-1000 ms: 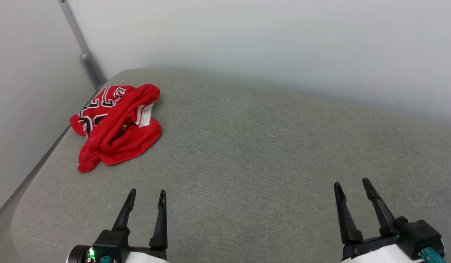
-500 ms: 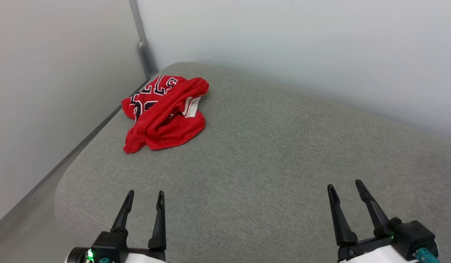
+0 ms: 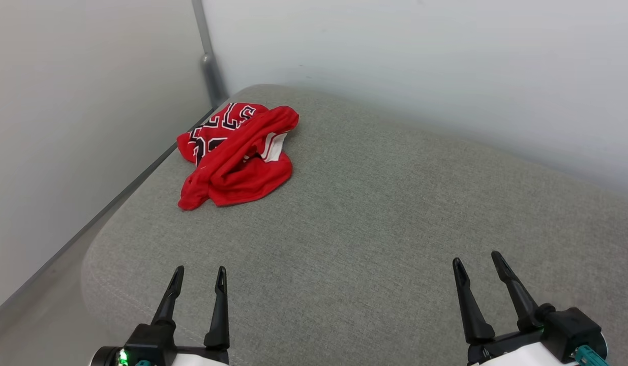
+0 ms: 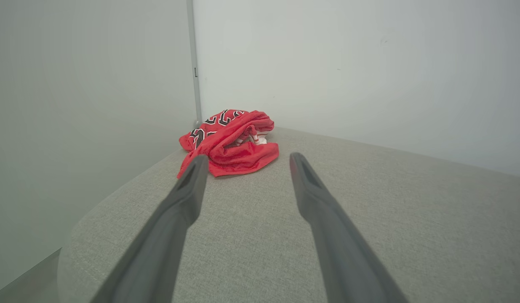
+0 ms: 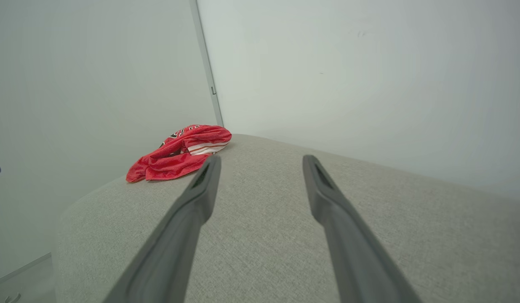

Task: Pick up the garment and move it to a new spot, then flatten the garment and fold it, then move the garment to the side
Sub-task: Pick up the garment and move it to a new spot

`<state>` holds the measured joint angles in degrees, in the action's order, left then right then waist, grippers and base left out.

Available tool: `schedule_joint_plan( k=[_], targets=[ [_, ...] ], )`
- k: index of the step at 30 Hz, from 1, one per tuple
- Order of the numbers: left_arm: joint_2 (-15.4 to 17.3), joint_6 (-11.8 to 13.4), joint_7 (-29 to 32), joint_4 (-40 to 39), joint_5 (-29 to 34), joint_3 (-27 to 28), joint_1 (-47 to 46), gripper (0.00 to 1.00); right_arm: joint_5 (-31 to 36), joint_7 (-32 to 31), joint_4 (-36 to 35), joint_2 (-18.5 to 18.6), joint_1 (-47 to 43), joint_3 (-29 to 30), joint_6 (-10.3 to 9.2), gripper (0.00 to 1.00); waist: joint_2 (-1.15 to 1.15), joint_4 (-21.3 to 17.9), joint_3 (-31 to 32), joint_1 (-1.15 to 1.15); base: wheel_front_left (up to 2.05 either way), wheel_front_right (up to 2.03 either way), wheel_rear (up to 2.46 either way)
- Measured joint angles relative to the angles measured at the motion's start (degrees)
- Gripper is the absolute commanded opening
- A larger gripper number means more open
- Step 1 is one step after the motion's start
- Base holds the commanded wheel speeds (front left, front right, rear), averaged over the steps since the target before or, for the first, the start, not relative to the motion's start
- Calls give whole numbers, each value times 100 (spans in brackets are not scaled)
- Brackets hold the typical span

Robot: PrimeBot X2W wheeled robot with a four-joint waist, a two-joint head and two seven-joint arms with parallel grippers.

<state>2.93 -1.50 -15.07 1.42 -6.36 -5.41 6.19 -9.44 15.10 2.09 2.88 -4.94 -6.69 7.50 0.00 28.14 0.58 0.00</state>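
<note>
Since a second ago the head camera has swung toward the robot's left, so the whole scene sits further right in that view. The garment (image 3: pixel 237 162) itself lies in the same crumpled heap as before, and both grippers keep their places low in the frame.

That red garment rests on the grey upholstered surface (image 3: pixel 375 218), close to its far left corner and near the metal post (image 3: pixel 208 56) where the left panel (image 3: pixel 64 101) meets the white back wall (image 3: pixel 420 76). Black, white-outlined lettering shows on the heap's far left part, and a strip of white with red stripes peeks out between the red folds.

The left gripper (image 3: pixel 200 269) hovers at the near left edge of the surface, fingers spread apart and holding nothing, well short of the garment. The right gripper (image 3: pixel 476 257) hovers at the near right, fingers likewise parted and empty, well apart from the cloth.

Along the left wrist view, the left gripper (image 4: pixel 248 158) points at the garment (image 4: pixel 232 147) ahead. In the right wrist view, the garment (image 5: pixel 180 155) lies ahead and left of the right gripper (image 5: pixel 262 158).
</note>
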Motion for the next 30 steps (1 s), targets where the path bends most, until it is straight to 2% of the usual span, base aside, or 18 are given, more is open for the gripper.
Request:
schedule_joint_plan(
  k=[6, 9, 11, 14, 19, 24, 27, 30],
  targets=[
    [0, -21, 0, -30, -248, 172, -199, 100, 156, -1, -40, 0, 36, 20, 0, 100, 0, -140, -218, 0, 0, 0, 0],
    [44, -232, 0, 104, -194, 297, -560, 100, 292, 0, -78, 0, 114, 46, 0, 100, 0, -227, -427, 0, 0, 0, 0],
    [212, -363, 0, 331, -202, 377, -886, 100, 413, -1, -98, -1, 191, 54, 1, 100, 0, -299, -598, 0, 0, 0, 0],
    [730, -477, 35, 858, -324, 547, -1595, 100, 586, -1, -134, -2, 295, 86, 0, 100, 0, -421, -891, 1, 0, 0, 0],
    [1764, -583, 1084, 1513, -643, 344, -3097, 100, 987, -1, -216, -1, 515, 166, 0, 100, 0, -624, -1469, 1, 0, 0, 0],
    [2739, -591, 2771, 1861, -1922, -296, -4314, 100, 1247, -1, -357, -2, 747, 200, 1, 100, 0, -864, -2033, 1, 0, 0, 0],
    [3236, -590, 3964, 2031, -2988, -617, -4688, 100, 1394, -1, -426, -3, 883, 140, 0, 100, 0, -1044, -2321, 2, 0, 0, 0],
    [3734, -591, 4628, 2178, -3672, -742, -5027, 100, 1395, 0, -544, 0, 1049, -8, 0, 100, 0, -1282, -2546, 2, 0, 0, 0]
  ],
)
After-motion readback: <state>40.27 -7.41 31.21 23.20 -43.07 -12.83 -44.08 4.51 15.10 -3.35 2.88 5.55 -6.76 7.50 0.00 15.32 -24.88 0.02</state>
